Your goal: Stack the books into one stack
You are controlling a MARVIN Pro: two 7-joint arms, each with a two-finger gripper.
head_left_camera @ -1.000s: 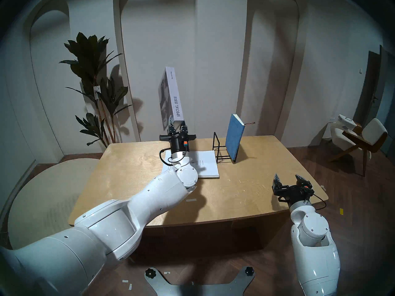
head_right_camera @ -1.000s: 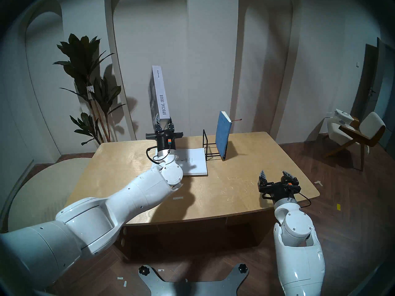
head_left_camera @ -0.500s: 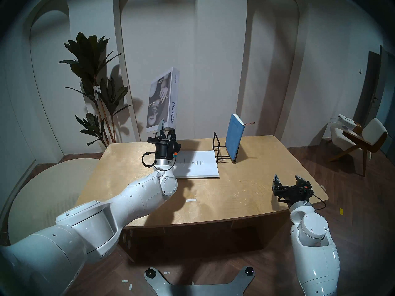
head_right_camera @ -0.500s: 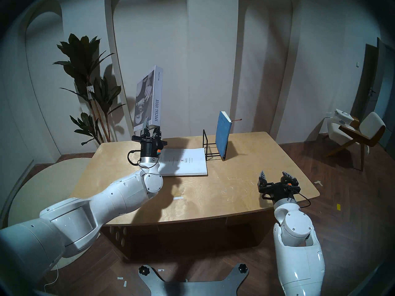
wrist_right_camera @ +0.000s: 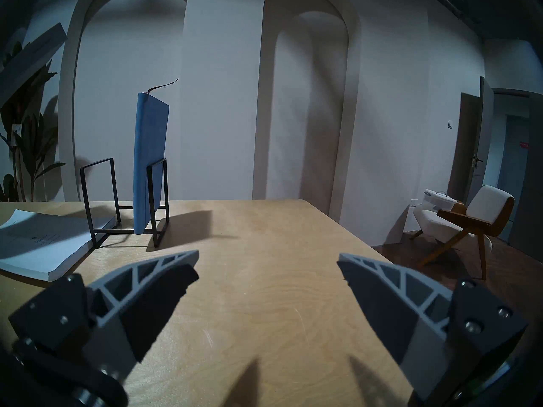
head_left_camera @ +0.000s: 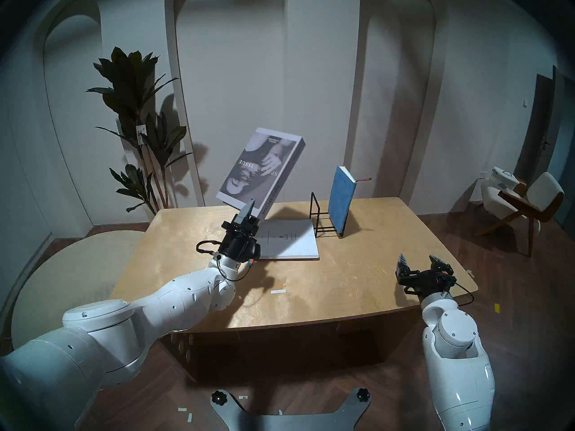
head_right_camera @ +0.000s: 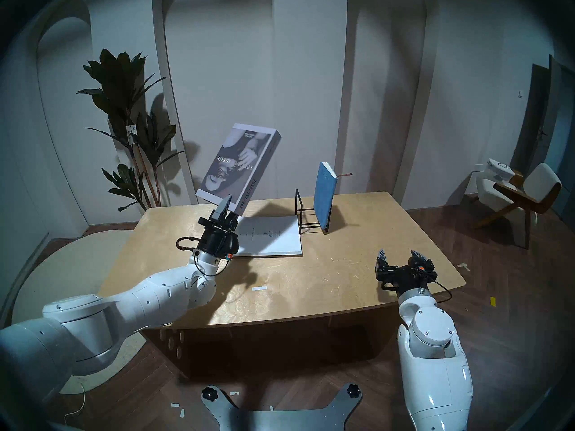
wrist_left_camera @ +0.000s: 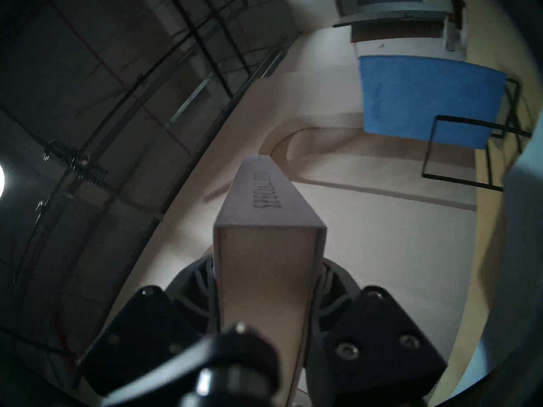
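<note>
Grey photo-cover book (head_left_camera: 260,169), pinched by the left gripper (head_left_camera: 249,212), has tilted cover-up; right gripper (head_left_camera: 420,261) stays spread.

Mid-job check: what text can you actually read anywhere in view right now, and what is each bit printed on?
"SPECIAL ISSUE": spine of the grey photo-cover book, held in the left gripper.
"ISSUE": its front cover, upside down; the word before it is obscured.
Small line at the cover's top: too small to read.
White book cover print: too small.
Plant tag: unreadable.
Blue book: nothing legible.
</note>
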